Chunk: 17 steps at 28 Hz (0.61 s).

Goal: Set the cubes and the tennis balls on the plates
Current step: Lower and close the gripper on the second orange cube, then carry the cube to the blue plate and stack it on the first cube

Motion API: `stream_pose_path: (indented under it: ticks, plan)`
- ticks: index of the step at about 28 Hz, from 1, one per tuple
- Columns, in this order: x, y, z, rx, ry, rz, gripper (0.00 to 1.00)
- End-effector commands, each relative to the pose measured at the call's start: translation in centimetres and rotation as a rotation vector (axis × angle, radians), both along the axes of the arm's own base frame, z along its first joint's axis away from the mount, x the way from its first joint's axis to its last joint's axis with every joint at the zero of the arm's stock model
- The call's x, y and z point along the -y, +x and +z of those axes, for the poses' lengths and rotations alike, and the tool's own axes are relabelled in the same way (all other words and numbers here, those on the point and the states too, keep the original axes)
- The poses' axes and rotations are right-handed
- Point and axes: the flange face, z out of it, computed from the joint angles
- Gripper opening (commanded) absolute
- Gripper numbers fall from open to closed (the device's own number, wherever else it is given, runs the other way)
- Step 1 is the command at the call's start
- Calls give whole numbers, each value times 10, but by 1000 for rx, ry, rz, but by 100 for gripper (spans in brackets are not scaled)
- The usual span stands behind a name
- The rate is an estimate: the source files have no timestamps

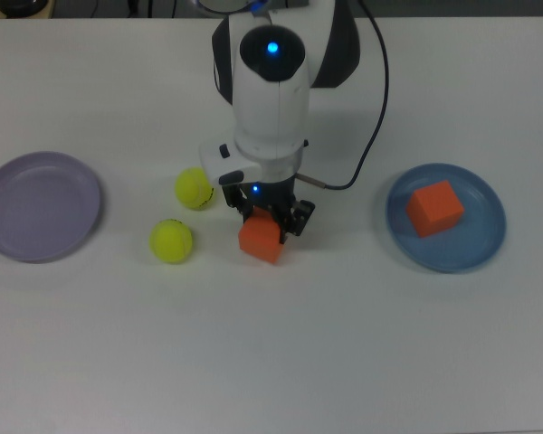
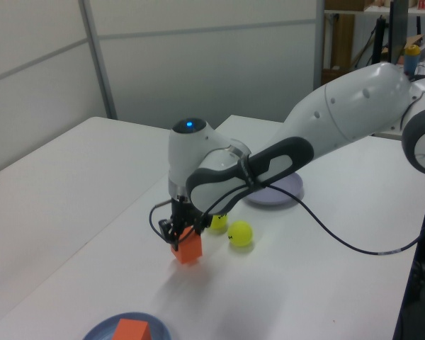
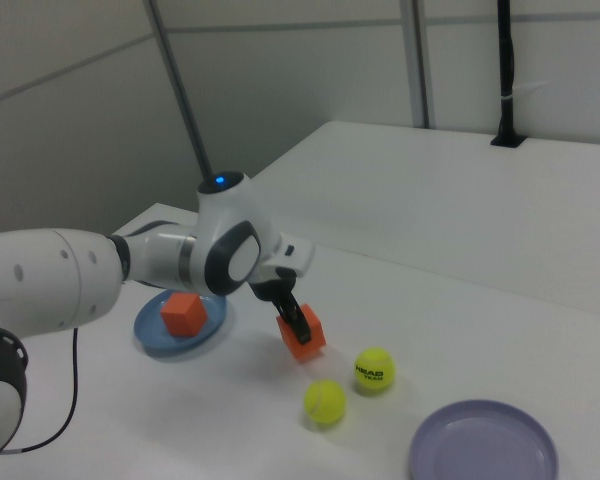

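Item: solid orange matte cube [image 1: 260, 239], mid white tabletop [image 1: 344, 344], between the two plates.
Handling: likely light, rigid; take opposite flat faces.
Gripper [image 1: 264, 224]: fingers clamp this cube.

Brightness: we get bright, even indoor light in all three views.
Source: looks like it's coming from overhead.
Shadows: soft, faint ones under the arm on the white table [image 2: 71, 212].
Glare: we see a blue light [image 1: 272, 48] glowing hard on the arm.
Focus: the left view's background looks a bit soft.
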Motion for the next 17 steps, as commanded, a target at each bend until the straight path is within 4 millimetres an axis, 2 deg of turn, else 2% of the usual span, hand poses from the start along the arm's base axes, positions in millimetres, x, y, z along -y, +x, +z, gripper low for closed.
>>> stream_pose_path:
  ticks: [1, 3, 4, 9, 10, 14, 15, 17]
  plan:
    - [-30, -23, 52, 34, 43, 69, 0]
    - [-46, -30, 66, 50, 61, 94, 0]
    - [-64, -38, 77, 62, 79, 120, 0]
    - [-109, -58, 94, 77, 120, 184, 0]
    - [-126, -67, 97, 77, 132, 213, 0]
    - [-157, -87, 96, 77, 137, 259, 0]
    - [-172, -96, 94, 73, 138, 272, 0]
    - [-184, -105, 92, 71, 136, 288, 0]
